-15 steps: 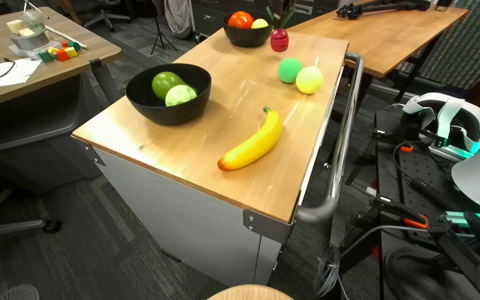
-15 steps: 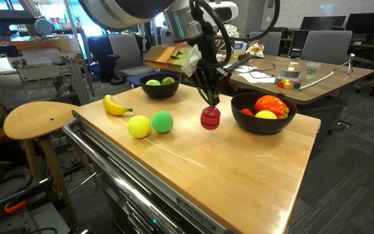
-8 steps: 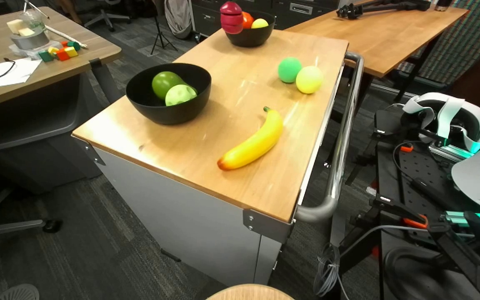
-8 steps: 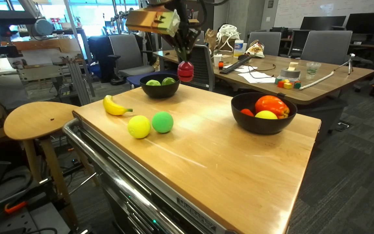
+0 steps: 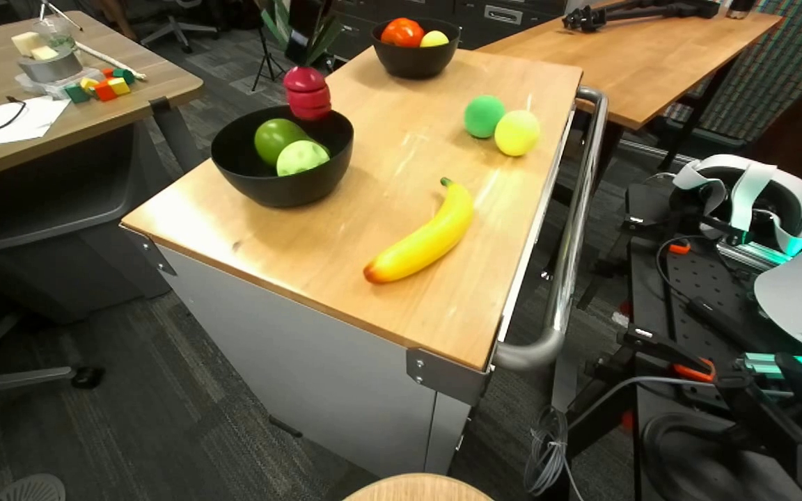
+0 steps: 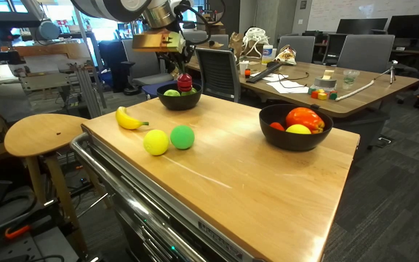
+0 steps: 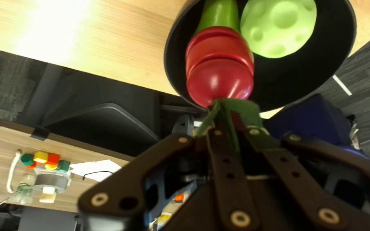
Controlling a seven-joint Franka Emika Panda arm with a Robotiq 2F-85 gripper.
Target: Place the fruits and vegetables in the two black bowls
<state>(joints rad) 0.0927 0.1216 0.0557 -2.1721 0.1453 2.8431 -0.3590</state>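
A red radish (image 7: 219, 69) hangs by its green leaves (image 7: 241, 110) from my gripper (image 7: 231, 120), which is shut on them. Beneath it is a black bowl (image 5: 289, 193) holding a dark green piece (image 5: 274, 141) and a pale green round one (image 5: 302, 158); whether the radish touches them I cannot tell. The black bowl (image 6: 295, 142) at the far end contains an orange-red pepper-like piece (image 6: 304, 119), a yellow round fruit (image 6: 298, 128) and a small red ball (image 6: 276, 126). On the wooden top lie a banana (image 5: 422, 240), a green ball (image 6: 182, 137) and a yellow round fruit (image 6: 156, 142).
A metal handle rail (image 5: 571, 243) runs along one side of the wooden cart top (image 6: 253, 174). A round stool (image 6: 46, 133) stands close by. Past the cart, a table (image 6: 369, 91) carries papers, tape and coloured blocks.
My gripper has carried the radish across the cart, away from the bowl with the orange-red piece and over the bowl with green pieces. Everything on the cart top stays put.
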